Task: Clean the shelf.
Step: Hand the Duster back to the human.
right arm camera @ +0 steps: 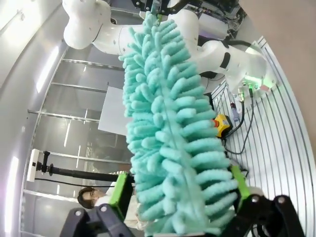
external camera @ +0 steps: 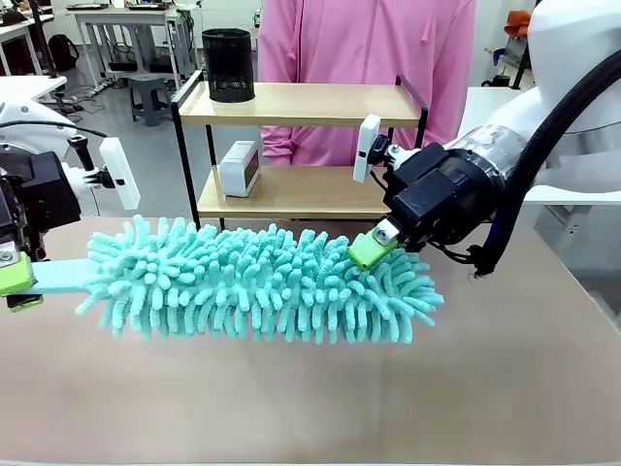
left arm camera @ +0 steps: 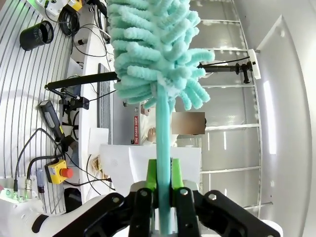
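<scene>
A teal fluffy duster [external camera: 262,282] is held level well above the table, in front of the shelf [external camera: 310,102], a two-tier wooden rack in a black frame. My left gripper [external camera: 15,282] is shut on the duster's flat teal handle at the far left. In the left wrist view the handle sits clamped between the green pads of that gripper [left arm camera: 164,170], with the duster's head [left arm camera: 153,49] beyond. My right gripper [external camera: 374,248] is at the head's right end. Its jaws [right arm camera: 178,187] close on the fluff of the duster [right arm camera: 173,123], which fills the gap.
A black mesh cup [external camera: 228,65] stands on the shelf's top board at the left. A small white device [external camera: 239,167] sits on the lower board. A person in pink [external camera: 364,39] stands right behind the shelf. The brown table [external camera: 291,408] stretches bare toward the front.
</scene>
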Tool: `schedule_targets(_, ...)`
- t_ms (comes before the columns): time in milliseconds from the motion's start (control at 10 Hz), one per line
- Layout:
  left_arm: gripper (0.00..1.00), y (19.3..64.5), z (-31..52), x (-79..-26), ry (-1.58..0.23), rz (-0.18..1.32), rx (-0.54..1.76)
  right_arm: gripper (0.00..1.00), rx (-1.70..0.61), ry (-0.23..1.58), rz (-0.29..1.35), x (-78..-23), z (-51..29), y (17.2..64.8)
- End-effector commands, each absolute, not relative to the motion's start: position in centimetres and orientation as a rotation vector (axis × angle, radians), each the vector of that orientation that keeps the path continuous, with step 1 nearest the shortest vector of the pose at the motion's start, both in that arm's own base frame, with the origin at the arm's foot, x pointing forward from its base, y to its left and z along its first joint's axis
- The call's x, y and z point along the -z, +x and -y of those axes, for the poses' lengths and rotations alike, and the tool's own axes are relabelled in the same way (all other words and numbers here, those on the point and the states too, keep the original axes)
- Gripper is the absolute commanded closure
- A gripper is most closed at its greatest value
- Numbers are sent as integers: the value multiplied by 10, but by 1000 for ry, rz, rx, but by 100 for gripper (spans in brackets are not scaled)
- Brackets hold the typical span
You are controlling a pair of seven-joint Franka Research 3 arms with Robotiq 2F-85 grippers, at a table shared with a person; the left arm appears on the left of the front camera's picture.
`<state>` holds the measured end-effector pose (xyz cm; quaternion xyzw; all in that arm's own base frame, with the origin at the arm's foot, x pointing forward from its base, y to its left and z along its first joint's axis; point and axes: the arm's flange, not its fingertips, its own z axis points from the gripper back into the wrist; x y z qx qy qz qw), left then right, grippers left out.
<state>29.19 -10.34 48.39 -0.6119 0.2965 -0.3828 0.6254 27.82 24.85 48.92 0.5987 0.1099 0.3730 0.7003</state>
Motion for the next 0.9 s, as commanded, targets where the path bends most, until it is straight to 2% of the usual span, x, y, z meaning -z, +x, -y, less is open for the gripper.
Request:
schedule_targets(0, 88, 295, 102, -488, -1434, -664, 879, 56, -850, 1347, -273, -489, -254, 278)
schedule_targets(100, 88, 296, 102, -489, -1435, -660, 876, 56, -853, 1353, -279, -490, -253, 278)
schedule_targets(200, 88, 297, 103, -489, -1438, -656, 874, 100, -852, 1361, -279, -491, -253, 278)
schedule_targets(300, 88, 297, 103, -489, -1439, -655, 875, 61, -848, 1358, -277, -490, -253, 278)
schedule_targets(400, 88, 297, 103, -488, -1435, -663, 876, 100, -842, 1362, -272, -490, -253, 278)
schedule_targets(800, 88, 298, 104, -487, -1428, -663, 865, 100, -837, 1363, -277, -489, -251, 280)
